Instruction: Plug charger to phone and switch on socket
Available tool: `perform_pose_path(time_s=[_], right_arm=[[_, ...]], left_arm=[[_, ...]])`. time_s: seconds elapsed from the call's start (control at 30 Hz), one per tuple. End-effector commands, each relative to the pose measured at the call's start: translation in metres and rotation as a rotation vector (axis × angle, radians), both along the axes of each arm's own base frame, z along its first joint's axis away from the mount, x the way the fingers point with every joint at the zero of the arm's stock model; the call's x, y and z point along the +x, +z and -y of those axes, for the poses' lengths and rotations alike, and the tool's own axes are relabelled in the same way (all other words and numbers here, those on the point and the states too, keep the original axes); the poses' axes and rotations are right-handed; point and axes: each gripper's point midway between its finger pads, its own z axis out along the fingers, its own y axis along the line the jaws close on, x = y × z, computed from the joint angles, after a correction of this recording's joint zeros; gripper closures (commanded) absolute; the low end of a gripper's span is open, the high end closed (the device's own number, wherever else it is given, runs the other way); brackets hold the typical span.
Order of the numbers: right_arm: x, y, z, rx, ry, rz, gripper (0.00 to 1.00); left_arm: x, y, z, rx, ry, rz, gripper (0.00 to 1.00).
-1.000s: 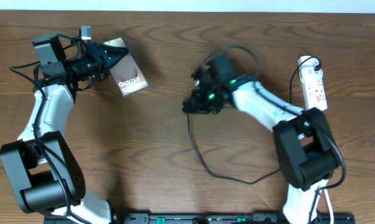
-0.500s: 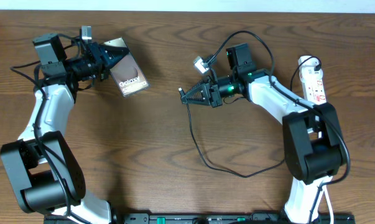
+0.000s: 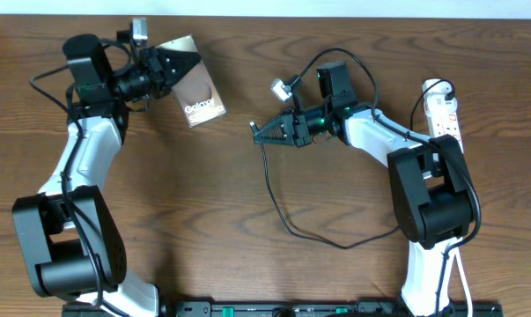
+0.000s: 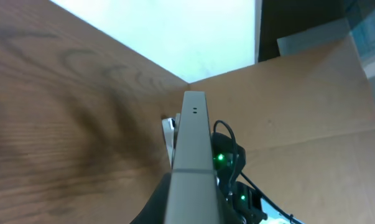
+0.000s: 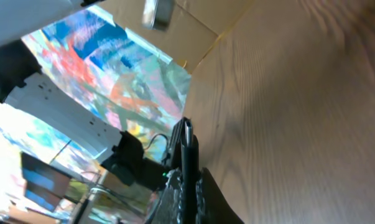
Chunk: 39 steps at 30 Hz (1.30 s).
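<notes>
Left gripper is clamped on the phone, which juts ahead of its fingers, edge-on, long axis aimed roughly toward the right gripper. That one is pinched shut on the charger, plug tip pointing ahead at the phone. Mating seems the step in hand: next, align tip with port and close the gap. The socket lies well behind the right gripper.

overhead looks straight down; left wrist shares its phone, edge-on, close.
</notes>
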Motion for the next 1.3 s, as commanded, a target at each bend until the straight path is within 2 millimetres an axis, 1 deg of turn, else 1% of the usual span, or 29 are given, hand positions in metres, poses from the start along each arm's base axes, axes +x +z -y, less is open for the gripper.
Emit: perform_pose_path(time_s=[0.0, 0.23, 0.4, 0.6, 0.9, 1.27], right_arm=[[-0.005, 0.010, -0.009, 0.006, 0.044, -0.046, 0.99], [-0.012, 0.026, -0.029, 0.028, 0.092, 0.008, 0.99], [-0.014, 0.033, -0.037, 0.032, 0.098, 0.026, 0.99], [-0.013, 0.036, -0.039, 0.036, 0.092, 0.039, 0.99], [-0.009, 0.041, -0.041, 0.032, 0.077, 0.033, 0.99], [-0.010, 0.041, -0.041, 0.034, 0.078, 0.036, 0.99]], left_arm=[[-0.008, 0.020, 0.015, -0.011, -0.060, 0.050, 0.93], [-0.006, 0.033, 0.029, 0.001, -0.074, 0.142, 0.93], [-0.001, 0.037, 0.028, -0.013, -0.040, 0.127, 0.93], [-0.002, 0.037, 0.030, -0.015, -0.045, 0.125, 0.92], [-0.005, 0.039, 0.042, -0.014, -0.072, 0.143, 0.92], [-0.005, 0.039, 0.042, -0.014, -0.071, 0.143, 0.92]])
